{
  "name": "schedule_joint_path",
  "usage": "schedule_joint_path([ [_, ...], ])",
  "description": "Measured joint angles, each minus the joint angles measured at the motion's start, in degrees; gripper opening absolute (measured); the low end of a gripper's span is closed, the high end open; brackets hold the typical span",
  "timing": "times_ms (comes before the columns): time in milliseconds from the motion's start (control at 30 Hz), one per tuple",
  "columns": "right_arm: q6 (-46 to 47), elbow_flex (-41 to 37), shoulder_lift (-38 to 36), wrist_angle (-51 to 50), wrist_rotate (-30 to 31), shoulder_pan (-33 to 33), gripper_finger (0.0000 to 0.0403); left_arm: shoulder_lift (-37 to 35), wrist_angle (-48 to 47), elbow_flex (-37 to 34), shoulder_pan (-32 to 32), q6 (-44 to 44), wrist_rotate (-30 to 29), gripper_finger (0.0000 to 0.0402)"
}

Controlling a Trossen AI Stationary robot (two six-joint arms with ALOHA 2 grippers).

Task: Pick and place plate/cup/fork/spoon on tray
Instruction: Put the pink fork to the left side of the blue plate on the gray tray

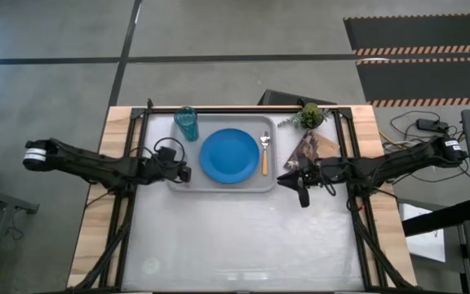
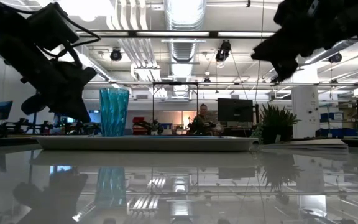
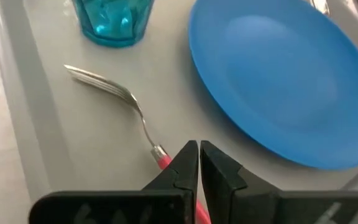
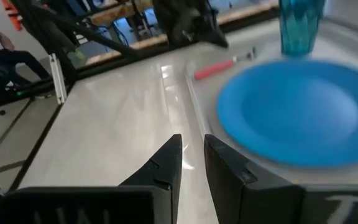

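The left gripper (image 3: pixel 199 163), fingers apparently pinched on the pink-handled metal fork (image 3: pixel 118 99), lowered it onto the light-grey tray (image 1: pixel 219 186) beside the blue plate (image 1: pixel 229 155); the right gripper (image 1: pixel 302 194) hung nearly closed, empty.

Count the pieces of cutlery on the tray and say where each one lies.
2. The fork lies on the tray left of the plate, near the cup, its handle end at the left gripper. The spoon lies right of the plate. None seems hidden.
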Motion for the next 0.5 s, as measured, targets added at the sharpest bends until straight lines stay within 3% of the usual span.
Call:
schedule_joint_path([
  [300, -19.1, 8.0, 0.0, -0.1, 0.0, -0.4, 0.0029, 2.1, -0.1, 0.1, 0.0, -2.5, 2.4, 0.0003],
  [500, -29.6, 11.1, -0.1, -0.1, 0.0, -0.4, 0.0012, 2.4, 1.6, 0.0, 0.0, -2.6, 4.5, 0.0056],
])
